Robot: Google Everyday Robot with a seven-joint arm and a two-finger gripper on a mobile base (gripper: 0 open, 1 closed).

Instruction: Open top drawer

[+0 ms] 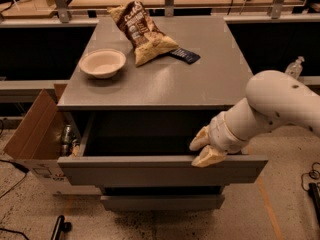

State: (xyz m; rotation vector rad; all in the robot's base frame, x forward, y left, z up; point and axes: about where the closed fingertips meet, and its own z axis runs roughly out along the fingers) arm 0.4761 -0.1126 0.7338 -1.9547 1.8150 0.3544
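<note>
Camera view: the top drawer (160, 170) stands pulled out from the grey cabinet (210, 86), its flat front across the lower middle of the frame and its dark inside exposed. The gripper (194, 154) sits at the front's upper edge, right of centre; the claw is partly open. On the cabinet top rest a pale bowl (102, 63) and a chip bag (142, 31). An open cardboard box (32, 134) stands at the left.

The arm (280, 99) has a smooth, rounded white shell with small dark dots near its bend. A ringed white wrist section joins it to the cream-yellow gripper (203, 150), located at the front edge of the top drawer (160, 170).
</note>
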